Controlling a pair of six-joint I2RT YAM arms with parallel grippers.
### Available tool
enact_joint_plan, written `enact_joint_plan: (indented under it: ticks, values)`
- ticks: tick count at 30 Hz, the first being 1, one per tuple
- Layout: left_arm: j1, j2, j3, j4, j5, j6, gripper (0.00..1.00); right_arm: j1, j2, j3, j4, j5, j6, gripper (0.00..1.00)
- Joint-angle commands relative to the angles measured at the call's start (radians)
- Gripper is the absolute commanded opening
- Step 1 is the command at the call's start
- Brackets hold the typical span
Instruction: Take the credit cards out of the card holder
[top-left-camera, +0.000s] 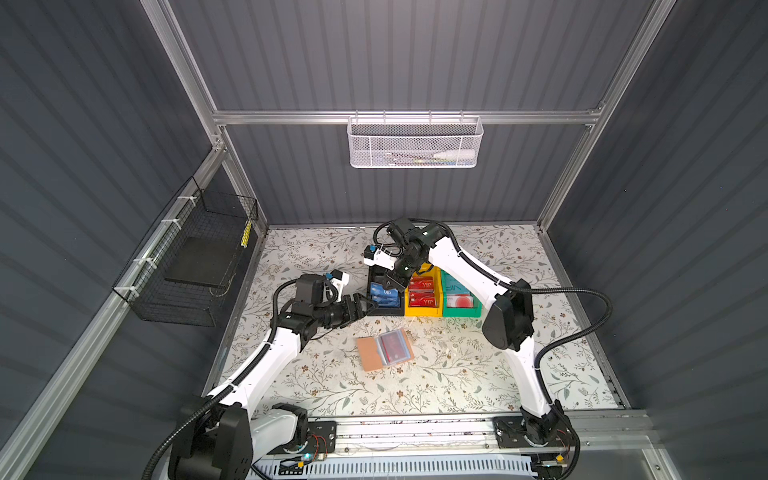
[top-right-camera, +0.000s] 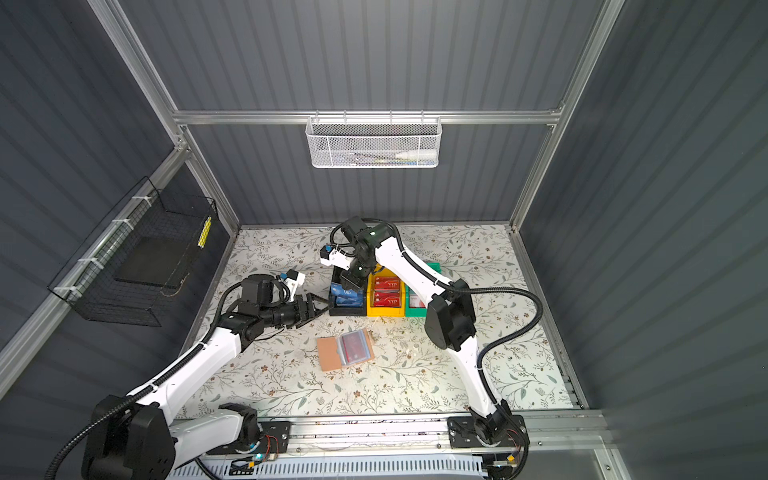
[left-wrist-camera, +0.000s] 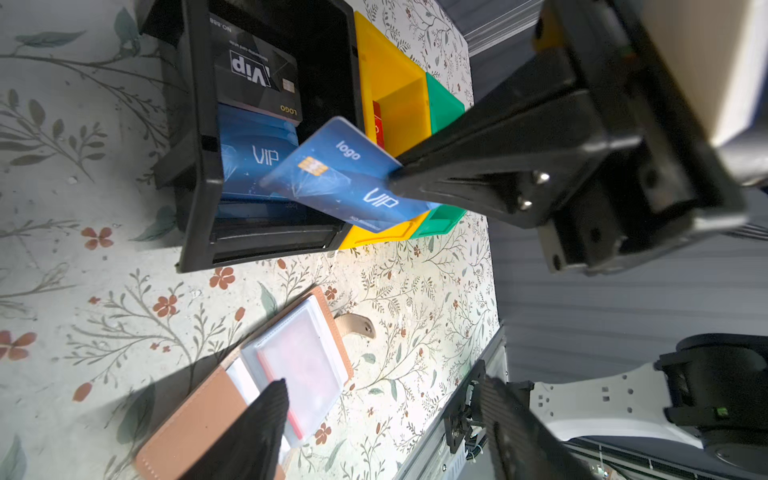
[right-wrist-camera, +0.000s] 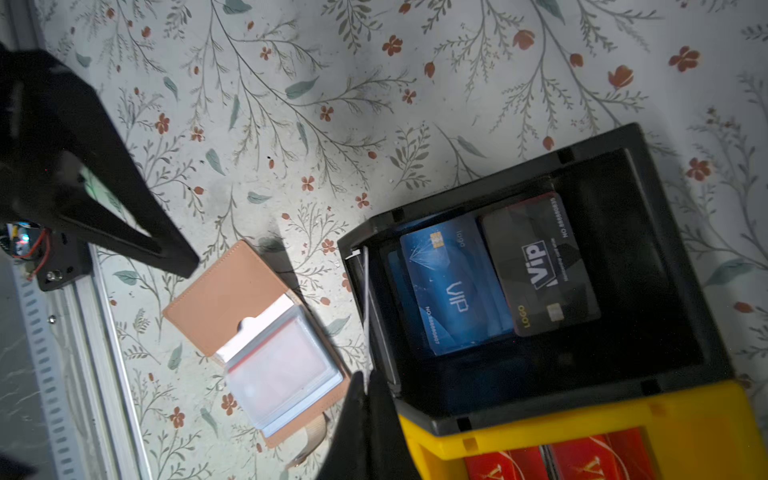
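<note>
the right hand (left-wrist-camera: 395, 179) has its fingers pressed together on one end of a blue card (left-wrist-camera: 340, 183). the card sticks out past the fingertips, tilted, above the open black bin (left-wrist-camera: 199, 166). in the right wrist view the same card shows only edge-on, as a thin pale line running out from the closed fingertips. under the hand, inside the bin, lie more blue cards (right-wrist-camera: 449, 291) and a black card (right-wrist-camera: 540, 266) with white "vip" lettering, partly overlapping them.

the left hand (top-left-camera: 365, 304) lies roughly level with the counter (top-left-camera: 457, 374), its fingers apart. its fingertips point at the black bin's outer wall, just beside it, on the side away from the yellow bin (top-left-camera: 422, 311). whether they touch the wall cannot be told.

the card holder (top-left-camera: 368, 353) lies open and flat on the counter, clear sleeves up, apart from both hands and nearer the arm bases than either. it sits on the near side of the left hand's fingertips and well below the right hand. a red card (top-left-camera: 392, 347) shows through its top sleeve, and its strap (left-wrist-camera: 357, 326) lies loose at the end away from the brown flap.

beyond the right hand, away from the left hand, the yellow bin holds red cards (top-left-camera: 422, 291), and a green bin (top-left-camera: 461, 311) stands against it.
</note>
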Motion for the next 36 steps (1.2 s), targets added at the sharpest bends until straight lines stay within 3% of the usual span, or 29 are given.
enact_joint_plan:
  ticks: [1,9,36]
  values:
    - [0.010,-0.016,-0.027,-0.019,-0.001,0.024,0.77,0.000,0.007,-0.010,0.005,0.026,-0.100,0.00]
    - [0.016,0.007,-0.046,0.017,0.010,0.016,0.77,-0.002,0.042,0.001,0.009,0.039,-0.201,0.00]
    - [0.034,0.071,-0.058,0.066,0.041,0.013,0.77,-0.004,0.139,-0.004,0.012,-0.020,-0.217,0.00]
